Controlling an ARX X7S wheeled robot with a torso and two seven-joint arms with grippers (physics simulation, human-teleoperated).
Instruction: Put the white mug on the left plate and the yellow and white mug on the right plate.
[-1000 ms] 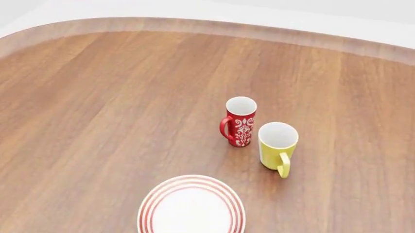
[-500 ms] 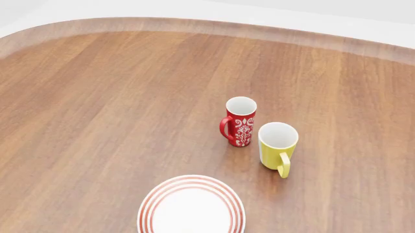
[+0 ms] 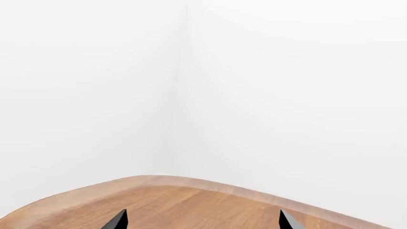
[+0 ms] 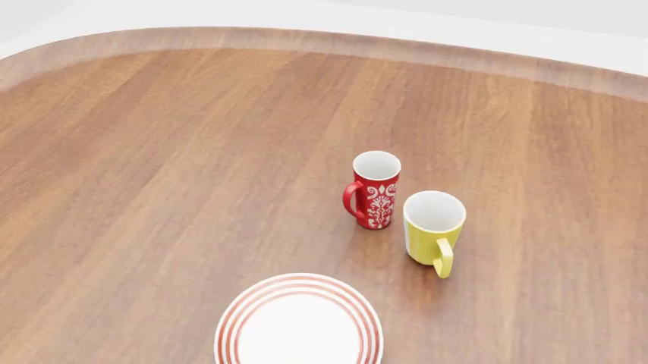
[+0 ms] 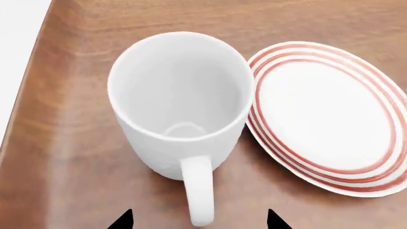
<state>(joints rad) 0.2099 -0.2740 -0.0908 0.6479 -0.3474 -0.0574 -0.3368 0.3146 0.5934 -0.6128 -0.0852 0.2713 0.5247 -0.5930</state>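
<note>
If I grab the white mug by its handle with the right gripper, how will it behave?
The white mug looks like rigid glazed ceramic, so probably stiff but slick against the right gripper. It is wide at the rim and narrower at its base, so a sideways nudge could tip it, perhaps onto the plate close beside it. Held by the handle alone, its body may swing.

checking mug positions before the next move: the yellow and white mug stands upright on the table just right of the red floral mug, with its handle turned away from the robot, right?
Not quite. The head view shows the yellow and white mug upright on the table, just right of the red floral mug, but its handle points toward the robot, not away.
</note>
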